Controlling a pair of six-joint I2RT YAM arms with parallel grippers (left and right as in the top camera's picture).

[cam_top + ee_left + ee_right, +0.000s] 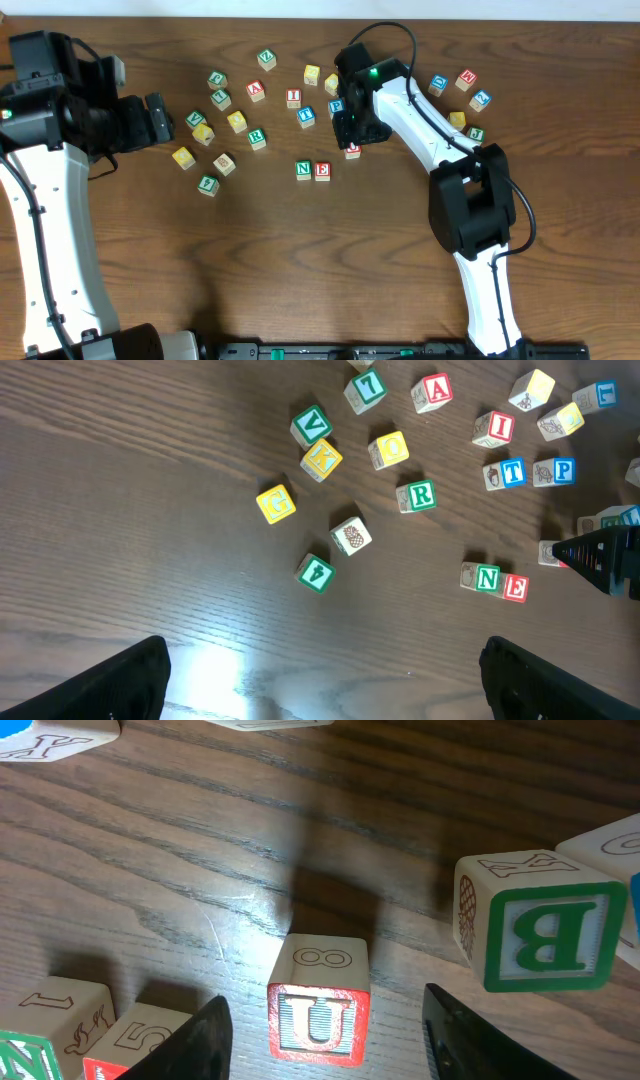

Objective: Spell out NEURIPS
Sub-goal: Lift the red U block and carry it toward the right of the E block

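The green N cube (303, 170) and red E cube (322, 170) stand side by side mid-table. Just right of them and slightly farther back, the red U cube (318, 1015) rests on the wood between the jaws of my right gripper (322, 1025), which is open with a gap on each side of the cube. The green R (256, 138), red I (293, 98) and blue P (336, 106) cubes lie loose farther back. My left gripper (325, 690) hovers open over bare wood at the left, holding nothing.
Other loose cubes are scattered about: a green B (545, 935) close to the right of the U, a blue T (505, 473), a red A (433, 390), several yellow ones (183, 157), and a cluster at the back right (466, 78).
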